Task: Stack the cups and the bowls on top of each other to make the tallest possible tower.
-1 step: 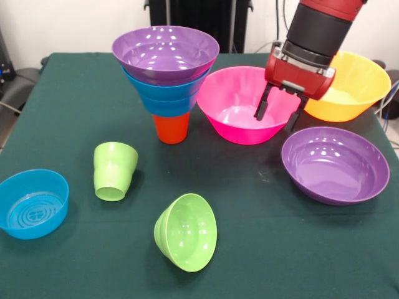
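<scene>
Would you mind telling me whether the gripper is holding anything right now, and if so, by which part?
Nothing is held. The gripper is open, its fingers over the pink bowl's near right rim, not closed on it.

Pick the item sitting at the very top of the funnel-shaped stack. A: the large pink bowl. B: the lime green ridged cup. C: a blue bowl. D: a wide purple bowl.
D: the wide glossy purple plastic bowl crowns the stack, above the blue plastic bowls and the orange plastic cup at its base.
</scene>
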### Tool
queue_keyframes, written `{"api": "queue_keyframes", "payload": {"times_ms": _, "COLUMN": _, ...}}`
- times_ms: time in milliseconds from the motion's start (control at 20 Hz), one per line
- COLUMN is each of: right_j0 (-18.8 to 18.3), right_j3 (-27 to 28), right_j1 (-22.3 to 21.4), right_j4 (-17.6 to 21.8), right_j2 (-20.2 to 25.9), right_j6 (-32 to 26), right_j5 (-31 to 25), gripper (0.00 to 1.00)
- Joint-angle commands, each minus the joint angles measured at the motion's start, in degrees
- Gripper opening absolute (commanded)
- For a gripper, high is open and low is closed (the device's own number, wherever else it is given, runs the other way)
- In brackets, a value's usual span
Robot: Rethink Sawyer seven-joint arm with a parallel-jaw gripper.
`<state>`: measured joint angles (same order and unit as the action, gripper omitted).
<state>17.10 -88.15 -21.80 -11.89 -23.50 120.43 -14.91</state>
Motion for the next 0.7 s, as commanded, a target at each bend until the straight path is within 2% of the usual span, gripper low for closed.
{"api": "queue_keyframes", "payload": {"times_ms": 50, "right_j0": 0.70, "right_j3": -3.01, "right_j1": 2.52, "right_j4": -2.22, "right_j2": 7.50, "right_j6": 10.28, "right_j5": -2.52, "gripper": 1.00}}
{"api": "queue_keyframes", "payload": {"times_ms": 350, "right_j0": 0.81, "right_j3": -3.02, "right_j1": 2.48, "right_j4": -3.40, "right_j2": 6.97, "right_j6": 10.05, "right_j5": -6.50, "gripper": 1.00}}
{"api": "queue_keyframes", "payload": {"times_ms": 650, "right_j0": 0.97, "right_j3": -2.62, "right_j1": 2.65, "right_j4": -4.22, "right_j2": 6.69, "right_j6": 10.07, "right_j5": -7.83, "gripper": 1.00}}
{"api": "queue_keyframes", "payload": {"times_ms": 700, "right_j0": 0.97, "right_j3": -2.67, "right_j1": 2.66, "right_j4": -4.50, "right_j2": 6.70, "right_j6": 10.08, "right_j5": -7.85, "gripper": 0.00}}
